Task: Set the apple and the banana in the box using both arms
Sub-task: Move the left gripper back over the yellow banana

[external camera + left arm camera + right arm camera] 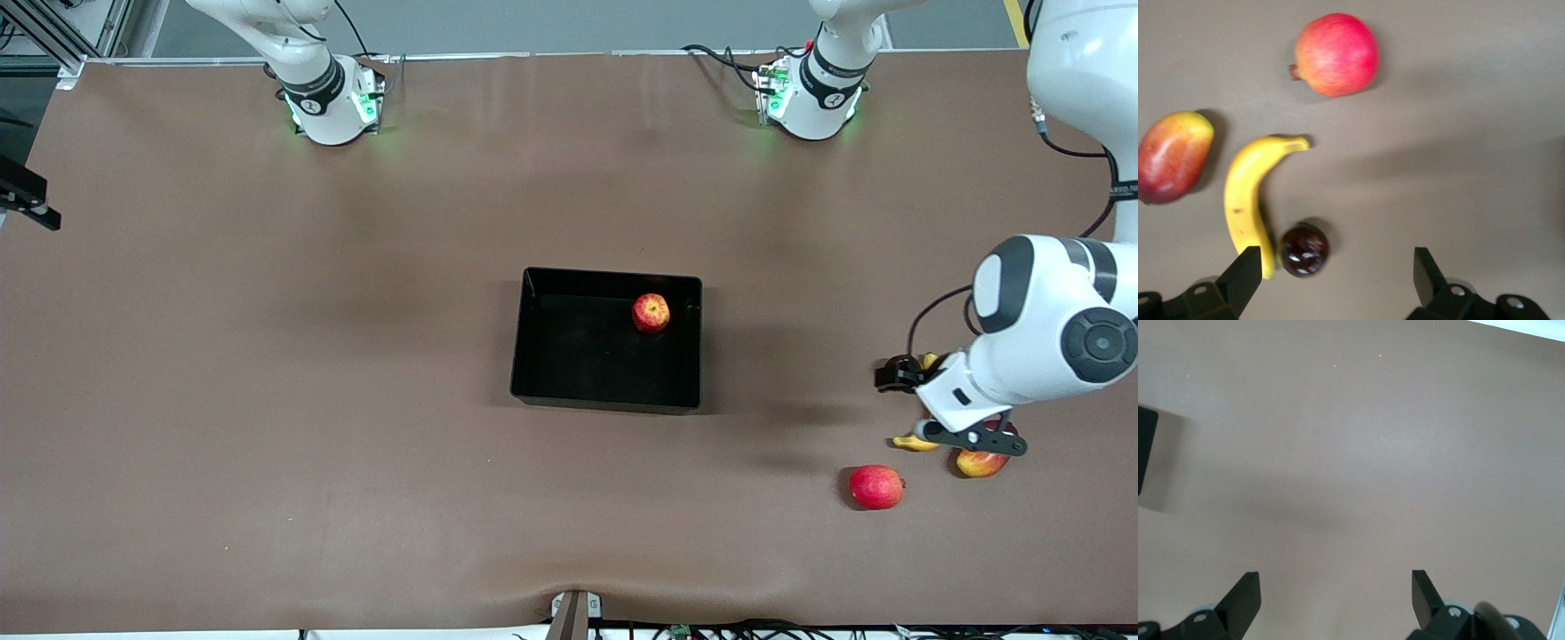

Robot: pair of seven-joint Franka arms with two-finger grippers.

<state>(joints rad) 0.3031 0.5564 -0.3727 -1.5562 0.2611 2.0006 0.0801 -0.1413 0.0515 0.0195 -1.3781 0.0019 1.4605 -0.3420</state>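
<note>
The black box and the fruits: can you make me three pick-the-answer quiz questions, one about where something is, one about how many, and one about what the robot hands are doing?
1. Where is the small red apple with yellow streaks?
A. In the shallow black plastic box
B. On the brown table beside the box
C. In a gripper

2. How many fruits lie in the box?
A. None
B. One
C. Three

3. How is the left gripper, which is over the curved yellow banana?
A. Shut on the banana
B. Shut on nothing
C. Open

Answers: 1 A, the apple sits inside the box walls. 2 B, only the apple is in it. 3 C, its fingers stand wide apart and the banana lies on the table.
</note>
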